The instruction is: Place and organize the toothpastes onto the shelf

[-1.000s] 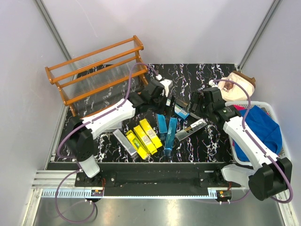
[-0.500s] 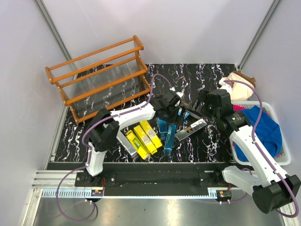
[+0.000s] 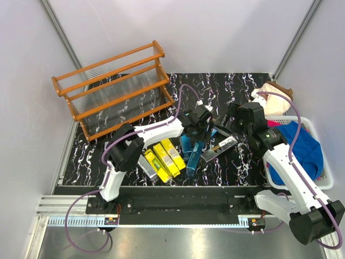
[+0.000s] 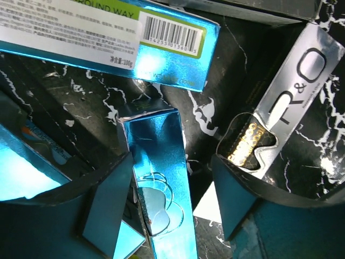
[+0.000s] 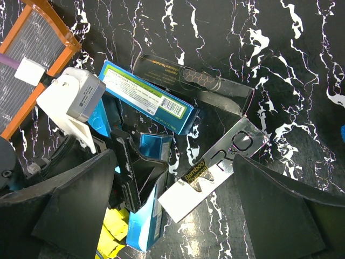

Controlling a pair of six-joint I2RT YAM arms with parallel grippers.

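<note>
- The left fingers (image 3: 195, 135) point down into the heap of toothpaste cartons in the middle of the black marbled counter (image 3: 237, 86). They stand astride a shiny teal carton (image 4: 159, 194) that runs lengthwise between them.
- In the left wrist view, one finger sits right against that carton's side. The other stands off it with a strip of bare counter in the gap, so the fingers are released around it, not clenched (the carton lies flat on the counter).
- The right fingers (image 3: 225, 125) hang spread wide over the right side of the heap and grasp nothing.
- Beneath them lies a silver carton (image 5: 215, 164) printed "R&O", with "Bamboo" on a black patch at its middle.
- Just beyond the silver one is a barcode carton (image 5: 144, 102), teal with a white label. It touches a black carton (image 5: 186, 80) behind it.
- Three yellow cartons (image 3: 164, 156) lie side by side near the front edge, left of the teal ones. A grey carton (image 3: 145, 166) sits just beside them, partly under the left arm.
- The shelf (image 3: 113, 86), orange-brown wood with clear ribbed tiers, stands at the far left of the counter, well apart from the heap.
- A white basket (image 3: 324, 161) at the right edge holds a blue cloth (image 3: 299, 143).
</note>
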